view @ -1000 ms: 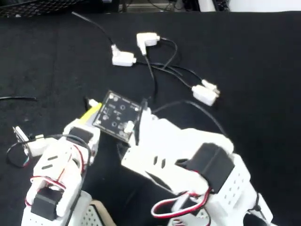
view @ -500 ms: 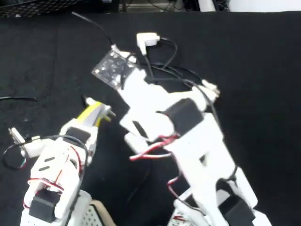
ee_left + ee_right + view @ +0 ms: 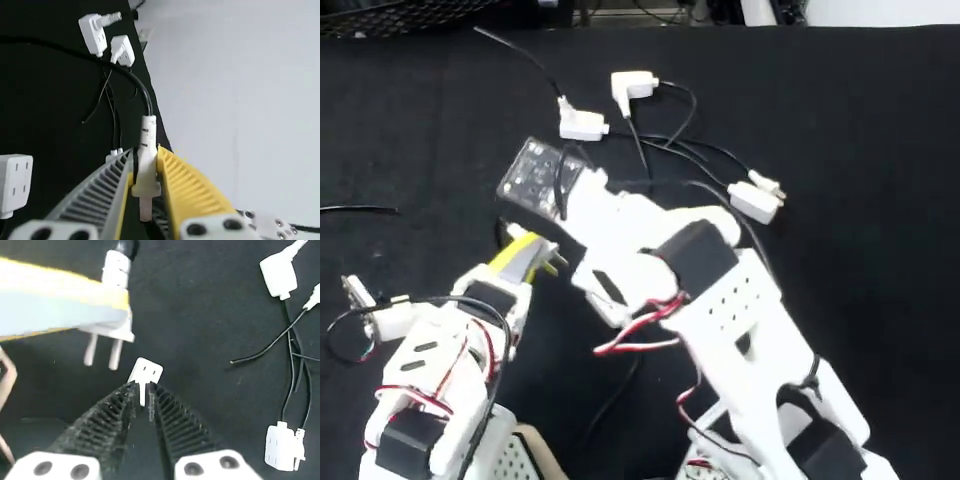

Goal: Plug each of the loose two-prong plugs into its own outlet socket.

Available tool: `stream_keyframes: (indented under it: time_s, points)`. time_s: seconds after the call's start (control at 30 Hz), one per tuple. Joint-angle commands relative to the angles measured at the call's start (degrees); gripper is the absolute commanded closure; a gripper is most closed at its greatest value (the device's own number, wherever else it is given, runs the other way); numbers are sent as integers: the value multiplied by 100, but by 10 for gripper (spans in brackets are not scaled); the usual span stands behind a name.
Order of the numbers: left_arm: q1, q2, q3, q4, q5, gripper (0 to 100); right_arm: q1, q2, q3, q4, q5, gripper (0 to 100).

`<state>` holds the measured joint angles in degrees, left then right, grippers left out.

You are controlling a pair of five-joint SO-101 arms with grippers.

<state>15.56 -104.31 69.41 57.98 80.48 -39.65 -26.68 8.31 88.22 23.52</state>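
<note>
The left gripper (image 3: 145, 156) is clenched, its grey and yellow jaws squeezing the body of a white two-prong plug (image 3: 145, 175), whose black cord (image 3: 143, 94) leads away beyond the fingertips. The right wrist view shows the plug's prongs (image 3: 115, 354) jutting bare from that grip, pointed toward the right gripper (image 3: 142, 390). That gripper's black ribbed jaws are closed on a small white outlet socket (image 3: 146, 371), nipped at one edge with its two slots showing. Socket and prongs are near each other but apart, with black tabletop visible between them. In the high view the left gripper's yellow jaw sits at about 9 o'clock from the middle of the black table (image 3: 860, 120). The right arm (image 3: 720, 300) lies across the table from 5 o'clock, its wrist just beside the plug at the plug's 3 o'clock. Farther out from the plug, a white cord-end block (image 3: 582, 125) lies at 1 o'clock, a second block (image 3: 632, 85) lies beyond it on the same bearing, and a third block (image 3: 755, 203) lies between 2 and 3 o'clock. Loose black leads (image 3: 670, 150) cross among these three. A thin stray wire (image 3: 360, 209) lies at the plug's 9 o'clock, out by the table's edge.
</note>
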Motion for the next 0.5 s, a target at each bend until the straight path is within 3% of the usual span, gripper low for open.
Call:
stream_keyframes:
  time_s: [0.0, 0.47]
  points:
    - [400, -18, -303, 79, -114, 970, -185, -286, 215, 132, 325, 984]
    - [400, -18, -251, 167, -123, 970, -185, -145, 321, -193, 853, 983]
